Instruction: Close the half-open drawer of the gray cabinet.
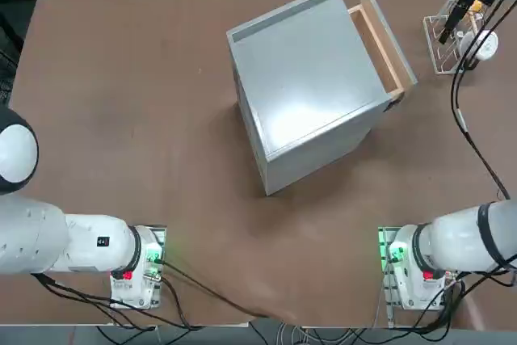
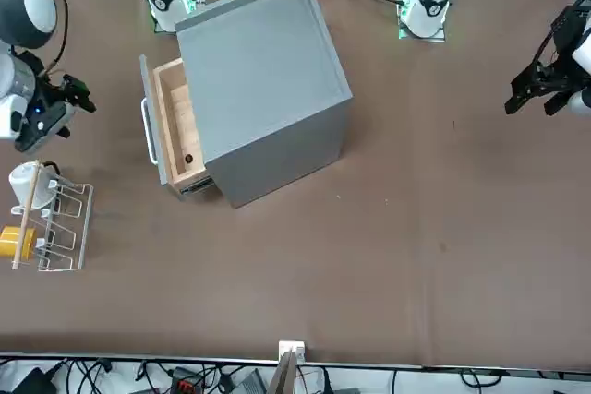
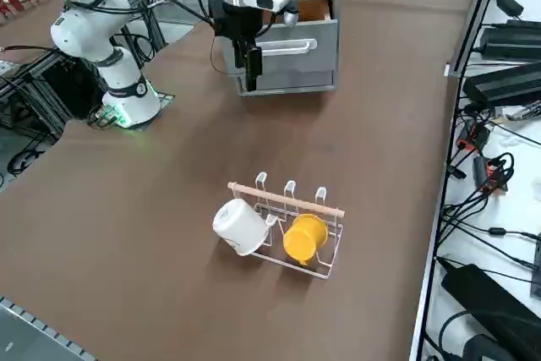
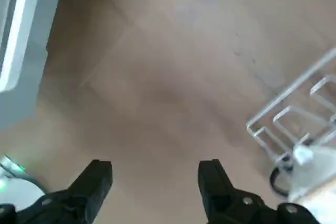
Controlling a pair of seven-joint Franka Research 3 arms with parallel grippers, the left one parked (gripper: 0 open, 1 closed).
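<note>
The gray cabinet point(image 1: 311, 90) stands angled in the middle of the table. Its drawer point(image 1: 378, 42) sticks partly out of the side facing the wire rack, showing light wood inside point(image 2: 180, 126) and a gray front panel with a bar handle point(image 3: 292, 46). My right gripper point(image 1: 456, 12) hovers above the table between the drawer front and the rack, a short gap away from the handle. It is open with nothing between its fingers point(image 4: 97, 179). The front view has the gripper point(image 2: 78, 94) left of the drawer, and the right side view shows the gripper point(image 3: 251, 69) in front of the panel.
A white wire rack point(image 3: 292, 226) holds a white mug point(image 3: 239, 226) and a yellow mug point(image 3: 304, 237), close beside the gripper near the table's right edge. Cables hang from the arm point(image 1: 477, 151). Bare brown tabletop point(image 2: 416, 209) surrounds the cabinet.
</note>
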